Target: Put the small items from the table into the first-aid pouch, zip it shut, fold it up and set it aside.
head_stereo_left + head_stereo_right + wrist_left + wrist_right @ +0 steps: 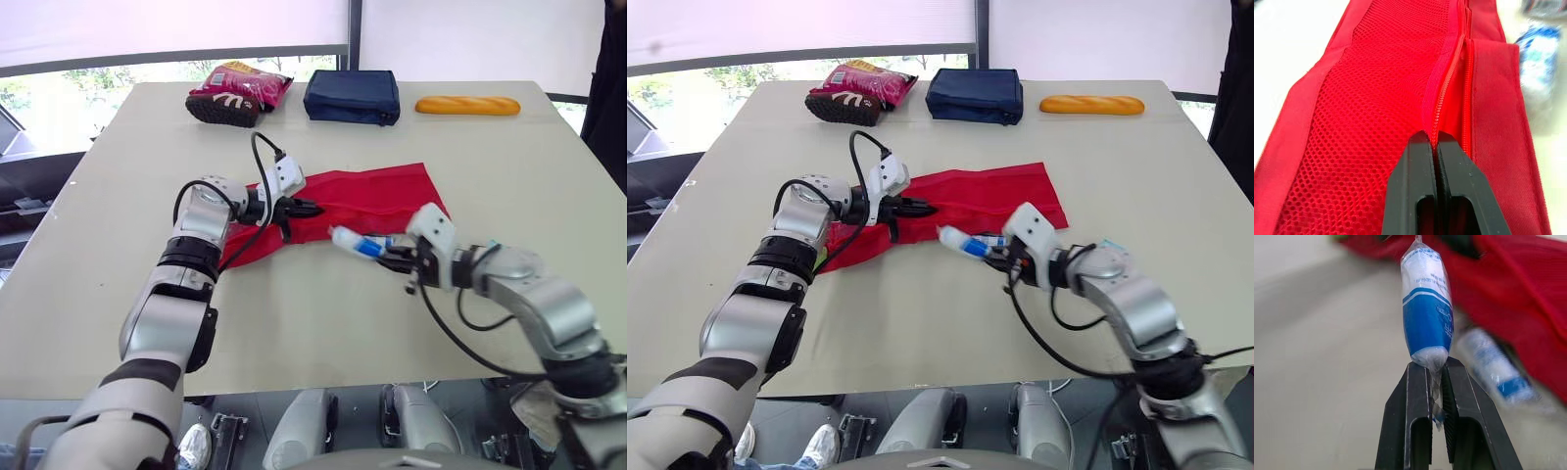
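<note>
Pouch (377,196) and hand are meeting at the left gripper (304,209). Its two fingers are pressing flat together on the red fabric right at the zip (1449,73), probably to lift that edge and hold the opening steady for loading. From there the pouch is lying unfolded in the middle of the table (294,333), with its mesh pocket facing up beside the zip.

The right gripper (394,257) is pinching the crimped tail of a blue-and-white bandage roll (1426,308). The fingers are nearly closed on the thin wrapper, so the roll is sticking out ahead of them, pointing towards the zip. That grip is leaving the body of the roll free to slide in first. A second roll (1493,367) is lying on the table just beside the pouch's near edge, waiting its turn.

At the far edge, well apart, a snack bag (240,90), a navy bag (351,96) and a bread stick (467,106) are sitting out of the way.
</note>
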`<action>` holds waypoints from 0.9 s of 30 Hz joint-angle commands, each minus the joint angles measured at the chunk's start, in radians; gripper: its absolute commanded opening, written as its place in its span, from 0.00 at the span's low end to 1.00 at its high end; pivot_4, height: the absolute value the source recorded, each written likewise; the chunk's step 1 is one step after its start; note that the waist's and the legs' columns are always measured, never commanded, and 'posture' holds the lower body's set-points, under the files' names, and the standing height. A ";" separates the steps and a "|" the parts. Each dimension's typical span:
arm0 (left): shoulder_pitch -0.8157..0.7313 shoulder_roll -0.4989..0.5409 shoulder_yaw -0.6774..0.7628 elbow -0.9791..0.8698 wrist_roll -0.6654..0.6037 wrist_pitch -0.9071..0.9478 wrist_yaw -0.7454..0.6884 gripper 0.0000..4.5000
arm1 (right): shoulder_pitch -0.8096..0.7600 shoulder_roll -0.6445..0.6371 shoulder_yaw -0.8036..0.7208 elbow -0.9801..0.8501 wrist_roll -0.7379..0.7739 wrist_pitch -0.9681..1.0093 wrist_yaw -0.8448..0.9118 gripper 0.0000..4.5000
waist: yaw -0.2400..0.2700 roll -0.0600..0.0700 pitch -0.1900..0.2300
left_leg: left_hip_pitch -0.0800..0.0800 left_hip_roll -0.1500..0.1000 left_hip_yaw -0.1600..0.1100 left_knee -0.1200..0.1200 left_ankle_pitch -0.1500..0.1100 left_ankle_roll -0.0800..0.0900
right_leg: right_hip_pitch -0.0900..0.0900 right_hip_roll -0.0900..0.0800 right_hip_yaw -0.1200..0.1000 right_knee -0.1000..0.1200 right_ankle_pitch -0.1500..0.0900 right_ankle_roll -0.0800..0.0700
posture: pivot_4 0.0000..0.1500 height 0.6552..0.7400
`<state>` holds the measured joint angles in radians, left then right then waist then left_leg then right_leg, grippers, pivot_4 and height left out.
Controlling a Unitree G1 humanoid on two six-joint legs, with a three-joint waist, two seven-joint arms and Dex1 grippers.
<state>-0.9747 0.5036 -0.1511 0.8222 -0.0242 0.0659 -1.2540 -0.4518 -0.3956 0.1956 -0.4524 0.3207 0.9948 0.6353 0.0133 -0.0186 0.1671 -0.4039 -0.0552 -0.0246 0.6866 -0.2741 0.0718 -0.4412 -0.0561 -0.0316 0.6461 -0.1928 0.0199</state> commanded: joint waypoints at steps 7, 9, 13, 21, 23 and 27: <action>0.014 0.008 0.016 -0.109 -0.030 0.053 -0.014 0.00 | -0.117 0.092 0.010 0.051 -0.042 0.209 -0.222 0.01 | -0.001 0.000 0.000 | -0.010 -0.003 -0.001 0.005 0.000 0.000 | -0.009 -0.001 0.000 0.002 0.001 0.001 | 1.00 0.99; 0.014 0.004 0.017 -0.118 -0.033 0.057 -0.011 0.00 | -0.145 0.112 0.036 0.079 -0.048 0.215 -0.236 0.01 | -0.003 0.000 0.000 | -0.010 -0.003 -0.001 0.005 0.000 0.000 | -0.010 0.000 0.000 0.003 0.001 0.001 | 1.00 0.99; 0.021 -0.007 0.020 -0.143 -0.042 0.069 -0.006 0.00 | -0.199 0.169 0.074 0.150 -0.063 0.204 -0.269 0.01 | -0.006 0.001 0.000 | -0.010 -0.003 -0.001 0.005 0.000 0.000 | -0.010 0.000 0.000 0.004 0.001 0.001 | 1.00 0.99; 0.074 -0.031 0.021 -0.232 -0.058 0.114 0.002 0.00 | -0.266 0.336 0.078 0.323 -0.109 0.128 -0.362 0.01 | -0.017 0.001 -0.001 | -0.010 -0.003 -0.001 0.005 0.000 0.000 | -0.010 0.001 0.000 0.005 0.001 0.001 | 1.00 0.99; 0.092 -0.040 0.019 -0.260 -0.061 0.129 0.008 0.00 | -0.284 0.394 0.052 0.379 -0.117 0.101 -0.397 0.01 | -0.022 0.001 -0.001 | -0.010 -0.003 -0.001 0.005 0.000 0.000 | -0.010 0.000 0.000 0.005 0.001 0.001 | 1.00 0.99; 0.109 -0.050 0.020 -0.287 -0.067 0.152 0.017 0.00 | -0.313 0.485 -0.006 0.460 -0.118 0.057 -0.448 0.01 | -0.029 0.001 -0.001 | -0.010 -0.004 -0.001 0.004 0.001 -0.001 | -0.011 0.001 0.001 0.006 0.001 0.001 | 1.00 0.99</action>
<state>-0.8605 0.4638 -0.1282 0.5861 -0.0681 0.2147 -1.2322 -0.7289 0.0642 0.2133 0.0222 0.2001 1.0959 0.2053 -0.0161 -0.0176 0.1665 -0.4136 -0.0587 -0.0254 0.6901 -0.2731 0.0704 -0.4532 -0.0555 -0.0300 0.6524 -0.1921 0.0208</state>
